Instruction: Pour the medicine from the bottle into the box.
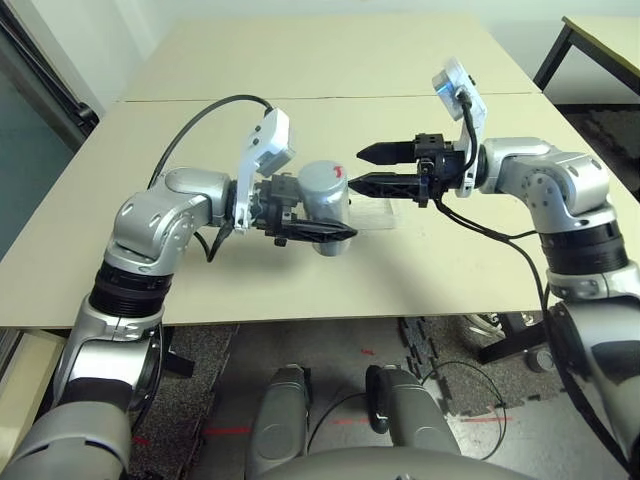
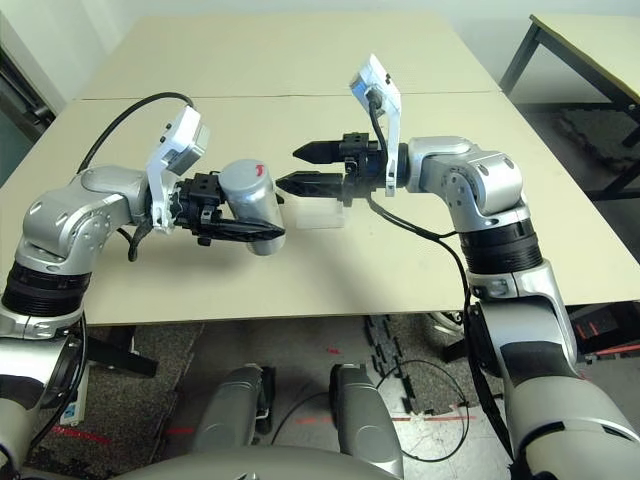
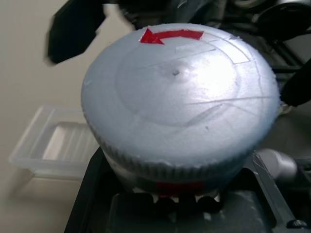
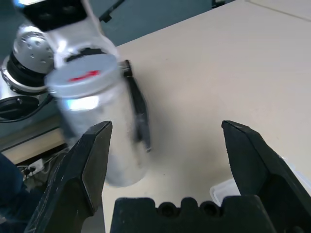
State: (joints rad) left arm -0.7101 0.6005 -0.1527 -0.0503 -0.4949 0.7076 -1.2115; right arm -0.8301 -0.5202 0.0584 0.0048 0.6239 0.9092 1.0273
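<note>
Silver forearms (image 1: 160, 225) angled inward | left pincer (image 1: 340, 218) gripping bottle (image 1: 325, 190), seemingly near upright | right pincer (image 1: 355, 169) open beside it

From my station I observe one work table (image 1: 300, 280) — pale top, transverse seam across its far portion. A second table (image 1: 612, 45), dark-legged, stands beyond its far right corner; dark speckled matting (image 1: 470, 375) covers part of the floor (image 1: 335, 340) below.

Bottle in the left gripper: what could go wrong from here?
The cap is still on the bottle, so tilting now would likely pour nothing. The open right gripper is close beside the bottle and might knock it while closing in. The shallow box sits low on the table, so medicine could scatter outside it.
</note>
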